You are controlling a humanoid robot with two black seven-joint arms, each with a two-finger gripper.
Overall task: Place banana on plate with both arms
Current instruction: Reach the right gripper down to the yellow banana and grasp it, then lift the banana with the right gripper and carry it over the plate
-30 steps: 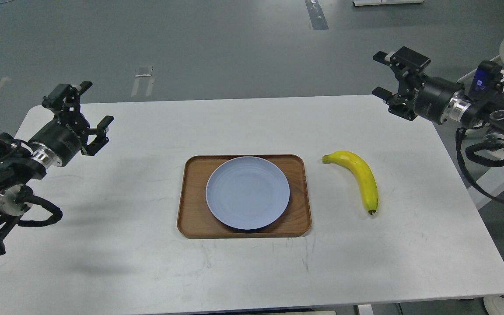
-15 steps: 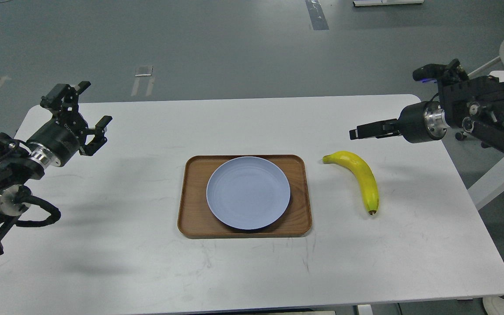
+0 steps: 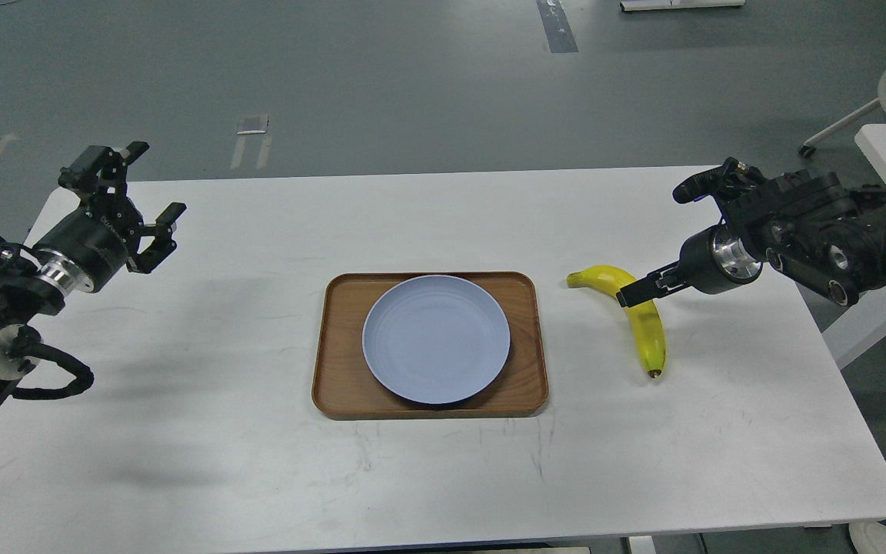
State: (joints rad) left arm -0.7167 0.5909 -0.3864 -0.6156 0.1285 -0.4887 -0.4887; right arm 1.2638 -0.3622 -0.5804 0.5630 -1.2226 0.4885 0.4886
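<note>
Rightward of plate (image 3: 435,338): right gripper (image 3: 637,292) pointed mostly down over banana (image 3: 637,315), jaw state unclear; leftward: left gripper (image 3: 149,198) raised, fingers spread, empty.

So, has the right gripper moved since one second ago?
Yes. The right gripper has come down and toward the plate: earlier it was high near the table's far right corner, now it is over the banana.

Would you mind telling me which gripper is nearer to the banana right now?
The right gripper is nearer; its tip overlaps the banana near its middle. The left gripper hangs over the table's far left edge, beyond the plate.
</note>
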